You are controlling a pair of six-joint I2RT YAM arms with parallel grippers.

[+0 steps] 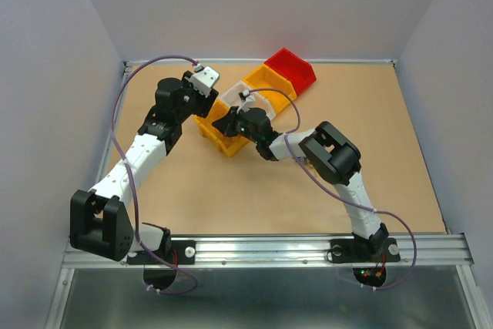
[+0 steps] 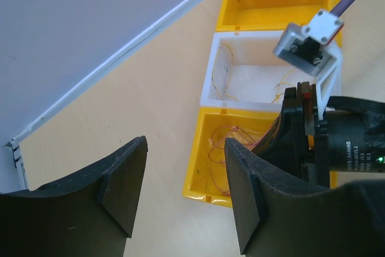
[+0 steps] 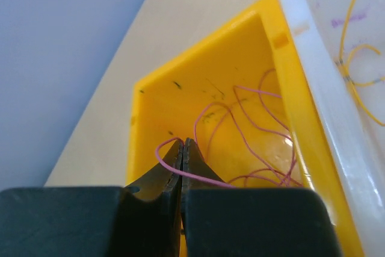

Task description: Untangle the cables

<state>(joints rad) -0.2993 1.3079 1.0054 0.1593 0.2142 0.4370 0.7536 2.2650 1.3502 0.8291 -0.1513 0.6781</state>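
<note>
The fingers (image 3: 195, 170) of the right gripper (image 3: 182, 145) are clenched tight, and we can see one thin purple wire (image 3: 207, 179) nipped at their very tips, down inside the near yellow bin (image 3: 180, 70). Over on the other side, the left gripper (image 2: 185, 148) hangs with its fingers (image 2: 120, 185) spread and nothing between them, above the table (image 2: 150, 88) just beside that bin's outer wall. We read this step as drawing a single strand out of the bunch. We'd want a slow, straight lift here while we watch the other loops. If they rise with it, we pause and let the free left gripper come in to pin the bunch down. With so little finger on the wire, we reckon a sharp tug could slip it loose. Now the bins, which sit touching in a diagonal row. The near yellow one holds the purple wires (image 3: 258, 124), loose loops lying on its floor. The white bin (image 3: 307, 58) next to it holds yellow-orange wires (image 3: 355, 82), curled against its floor and wall. Beyond come a second yellow bin (image 2: 264, 1) and a red bin (image 1: 291, 67), and we cannot tell what those two hold.
</note>
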